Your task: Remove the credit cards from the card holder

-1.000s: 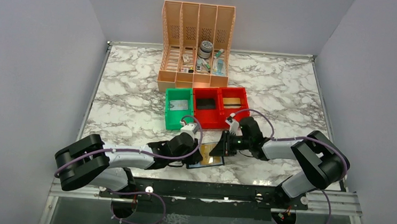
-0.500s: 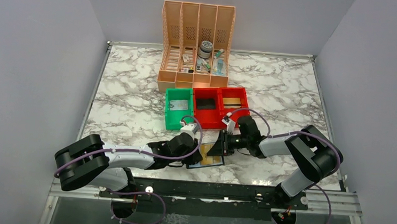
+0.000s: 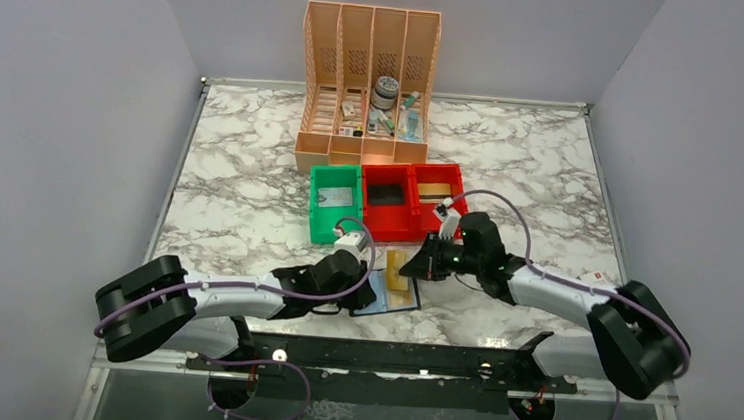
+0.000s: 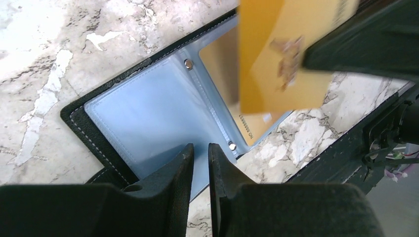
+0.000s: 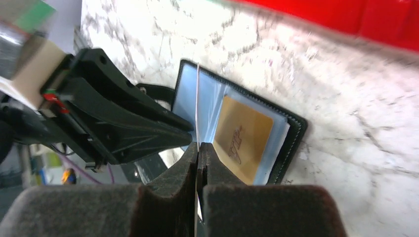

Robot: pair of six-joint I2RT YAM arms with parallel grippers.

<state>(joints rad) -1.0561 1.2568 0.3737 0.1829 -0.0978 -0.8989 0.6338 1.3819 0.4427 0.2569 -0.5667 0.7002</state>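
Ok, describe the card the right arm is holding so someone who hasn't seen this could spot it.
At the middle of the front edge of the marble table lies the open black card holder with pale blue lining. The tan card is pinched in the right gripper above that lining, while a second tan card lies flat in a sleeve.

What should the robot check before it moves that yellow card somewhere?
1. Right pincer shut on the held tan card: ok.
2. Held tan card out of its pocket in the card holder: ok.
3. Left pincer resting on the card holder: ok.
4. Card holder emptied: not ok, a second tan card sits inside.
5. Drop spot for the held tan card: cannot tell.
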